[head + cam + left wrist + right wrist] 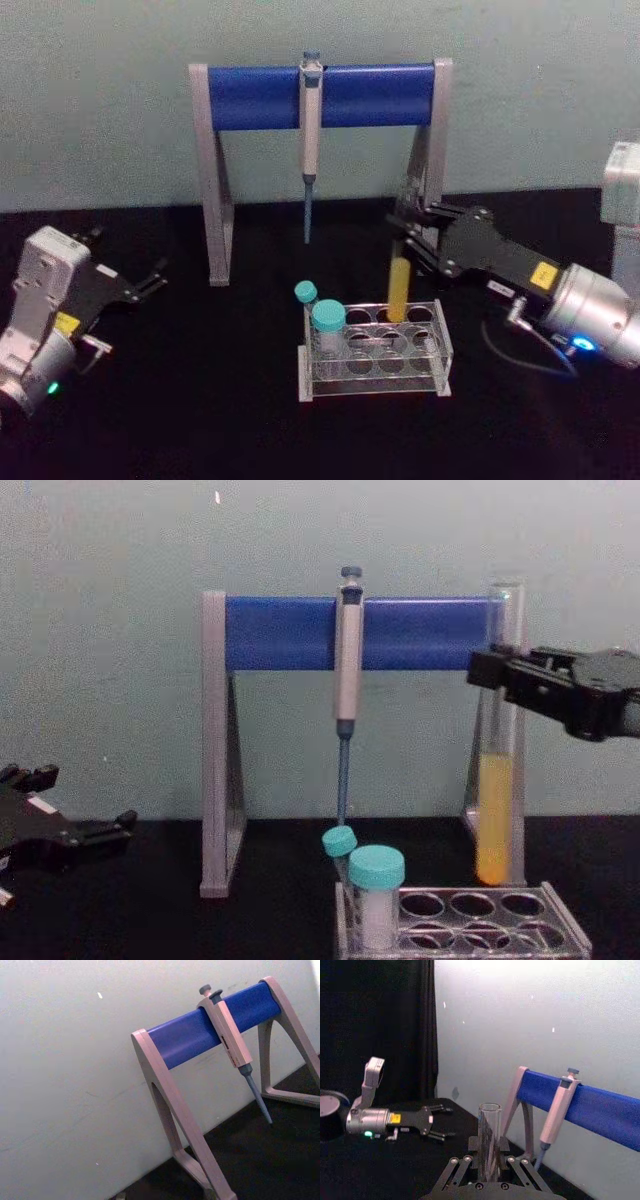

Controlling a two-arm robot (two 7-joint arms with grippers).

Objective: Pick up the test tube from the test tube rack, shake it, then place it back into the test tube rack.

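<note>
The test tube (398, 285) is a tall clear glass tube with yellow liquid in its lower part, and it hangs upright. My right gripper (403, 235) is shut on its upper part, reaching in from the right. In the chest view the test tube (495, 820) has its rounded bottom about level with the top of the test tube rack (560, 922), over a back-row hole. The right wrist view shows the test tube (489, 1140) standing between my right fingers (465, 1160). The test tube rack (442, 350) is low clear plastic. My left gripper (150, 282) rests open at the far left.
A short white tube with a wide teal cap (328, 325) and a thin tube with a small teal cap (305, 293) stand at the rack's left end. Behind it is a grey-and-blue pipette stand (250, 97) with a hanging pipette (310, 130), close to the held tube.
</note>
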